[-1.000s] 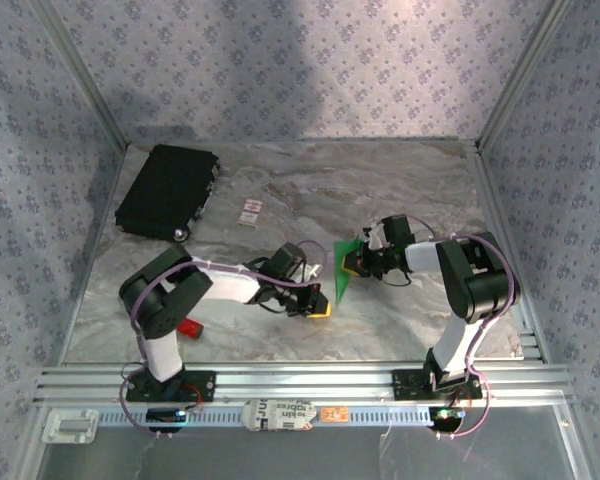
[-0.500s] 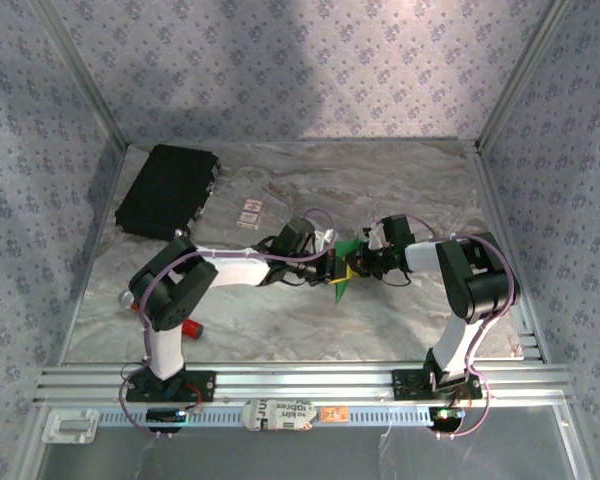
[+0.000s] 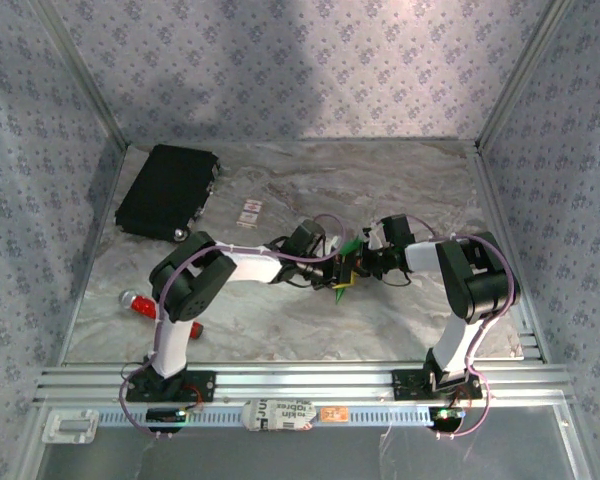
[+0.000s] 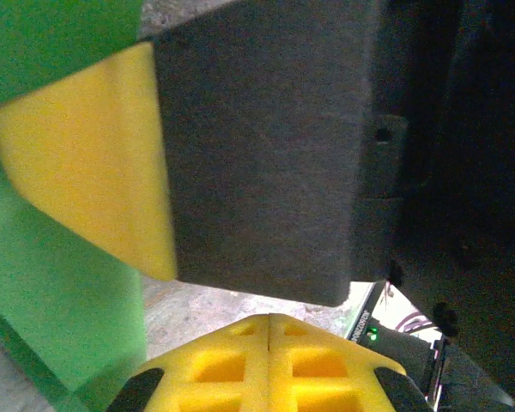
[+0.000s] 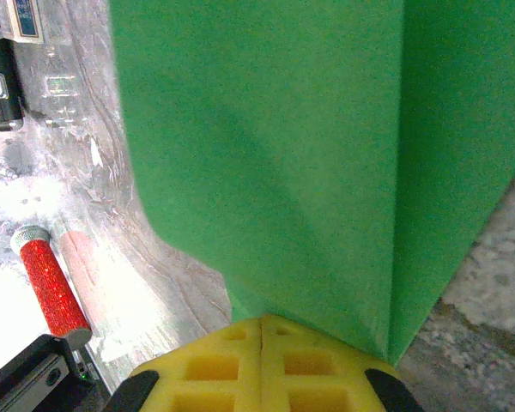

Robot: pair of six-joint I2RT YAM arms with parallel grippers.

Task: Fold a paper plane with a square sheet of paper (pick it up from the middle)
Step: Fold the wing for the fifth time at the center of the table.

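Our right gripper [image 5: 262,330] has its jaws clamped on the lower edge of the green sheet of paper [image 5: 266,154], which stands up off the table [image 3: 280,320] with a vertical crease near one side. Our left gripper [image 4: 267,328] has its fingertips pressed together just beside the sheet; we cannot tell whether they pinch it. Further out lie the red tool [image 5: 51,287], the white card [image 3: 250,211] and the black case [image 3: 168,190].
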